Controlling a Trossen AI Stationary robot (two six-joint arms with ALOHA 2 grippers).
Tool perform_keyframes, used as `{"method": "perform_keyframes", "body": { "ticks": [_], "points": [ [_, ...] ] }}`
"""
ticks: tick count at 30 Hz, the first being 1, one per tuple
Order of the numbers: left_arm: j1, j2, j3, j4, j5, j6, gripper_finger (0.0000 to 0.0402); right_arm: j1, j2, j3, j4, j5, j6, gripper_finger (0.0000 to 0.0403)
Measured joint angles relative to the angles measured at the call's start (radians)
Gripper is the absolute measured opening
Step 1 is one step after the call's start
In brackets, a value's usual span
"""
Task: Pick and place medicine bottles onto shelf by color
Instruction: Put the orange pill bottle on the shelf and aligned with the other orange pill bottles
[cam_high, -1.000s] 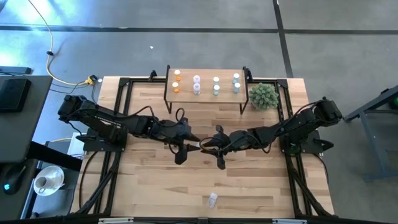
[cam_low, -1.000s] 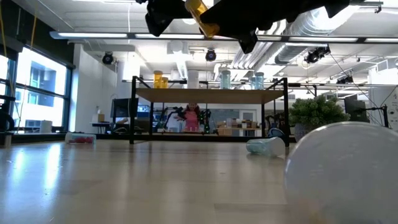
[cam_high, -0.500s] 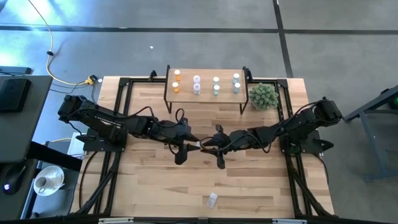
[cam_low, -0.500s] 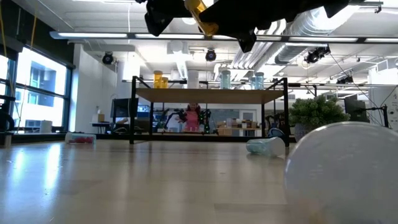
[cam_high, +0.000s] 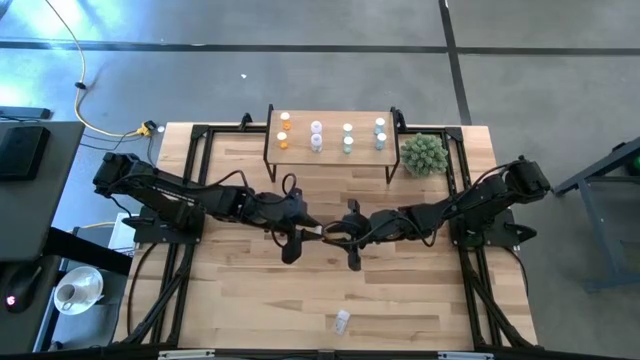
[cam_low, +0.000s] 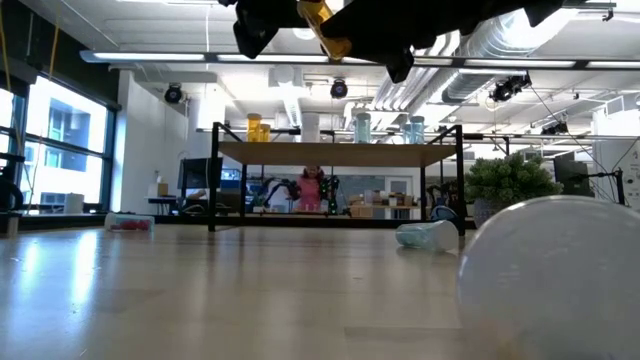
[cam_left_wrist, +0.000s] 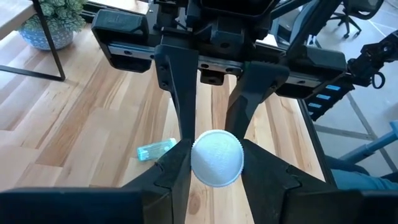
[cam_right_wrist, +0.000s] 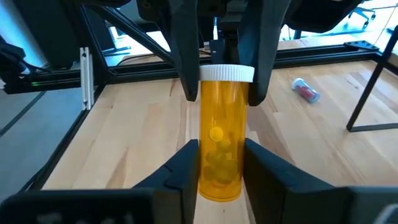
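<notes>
An orange medicine bottle (cam_right_wrist: 222, 134) with a white cap (cam_left_wrist: 217, 158) hangs high over the table's middle (cam_high: 322, 232), between my two grippers. My left gripper (cam_left_wrist: 216, 163) comes from the table's left and is shut on its cap end. My right gripper (cam_right_wrist: 221, 163) comes from the right and is opening around its bottom end. The shelf (cam_high: 330, 150) stands at the far edge on thin black legs. On it stand orange (cam_high: 283, 131), pink (cam_high: 316, 135), green (cam_high: 347, 139) and blue (cam_high: 380, 133) bottles. My left gripper pinches the white cap's rim (cam_left_wrist: 196, 163) between its two fingers. It comes from the table's left, slanting a little downward, in line with the bottle. The bottle is clear of the table. My right gripper has the bottle's bottom end (cam_right_wrist: 210, 177) between its two fingers, one on each side of the orange wall. It comes from the table's right, nearly level, in line with the bottle. In the low view the bottle (cam_low: 325, 28) is tilted, high above the wood.
A spiky green plant ball (cam_high: 424, 153) sits right of the shelf. Loose bottles lie on the table: a white-capped one near the front edge (cam_high: 342, 321), a teal one (cam_left_wrist: 155, 150) and a red one (cam_right_wrist: 306, 91). Black frame rails run along both sides.
</notes>
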Motion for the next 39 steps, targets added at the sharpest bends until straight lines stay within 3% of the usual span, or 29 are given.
{"method": "perform_keyframes", "body": {
  "ticks": [9, 18, 26, 32, 39],
  "points": [
    [-0.001, 0.0, 0.0, -0.022, -0.027, 0.0, 0.011, -0.001, -0.013, 0.0, -0.036, 0.008, -0.019, 0.0169],
    [0.049, -0.012, 0.023, -0.148, -0.071, 0.005, 0.0111, -0.005, -0.093, 0.0, -0.159, 0.008, -0.02, 0.0178],
    [0.203, -0.028, 0.211, -0.514, -0.181, 0.009, 0.0112, 0.0, -0.157, 0.0, -0.349, 0.008, -0.011, 0.0178],
    [0.349, -0.029, 0.311, -0.635, -0.187, 0.036, 0.0112, 0.0, -0.155, 0.0, -0.376, 0.008, 0.015, 0.0179],
    [0.506, -0.019, 0.318, -0.749, -0.16, 0.034, 0.0113, 0.0, -0.154, 0.0, -0.391, 0.008, 0.015, 0.0179]
  ]
}}
